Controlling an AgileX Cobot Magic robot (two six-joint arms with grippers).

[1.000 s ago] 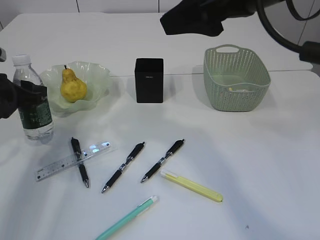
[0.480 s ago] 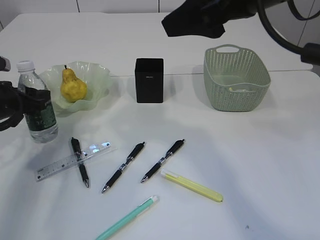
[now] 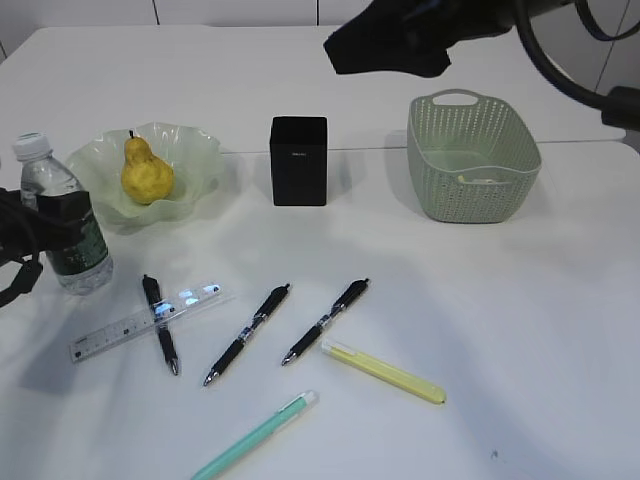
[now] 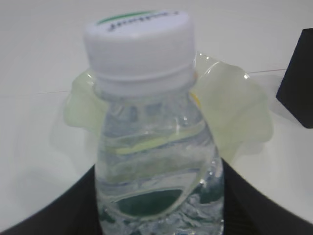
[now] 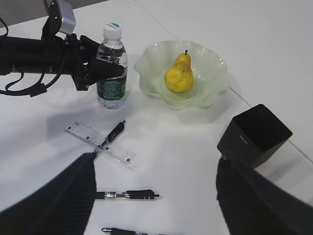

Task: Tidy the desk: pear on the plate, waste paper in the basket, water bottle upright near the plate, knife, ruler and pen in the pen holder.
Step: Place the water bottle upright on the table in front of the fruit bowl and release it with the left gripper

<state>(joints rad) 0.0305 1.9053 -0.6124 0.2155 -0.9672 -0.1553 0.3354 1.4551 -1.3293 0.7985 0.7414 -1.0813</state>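
Observation:
My left gripper is shut on the water bottle at its dark green label. The bottle stands on the desk left of the plate, leaning slightly left. The pear sits in the plate. The ruler lies over one black pen; two more black pens lie beside it, with the yellow knife to their right. The pen holder stands mid-desk. Low inside the basket shows a pale strip, perhaps the waste paper. My right gripper hangs open and high.
A mint-green pen lies near the front edge. In the exterior view the right arm looms dark above the pen holder and basket. Bare white tabletop stretches to the right of the knife.
The bottle's cap has swung left and lower, so the bottle now leans left in my left gripper. The right arm has barely moved.

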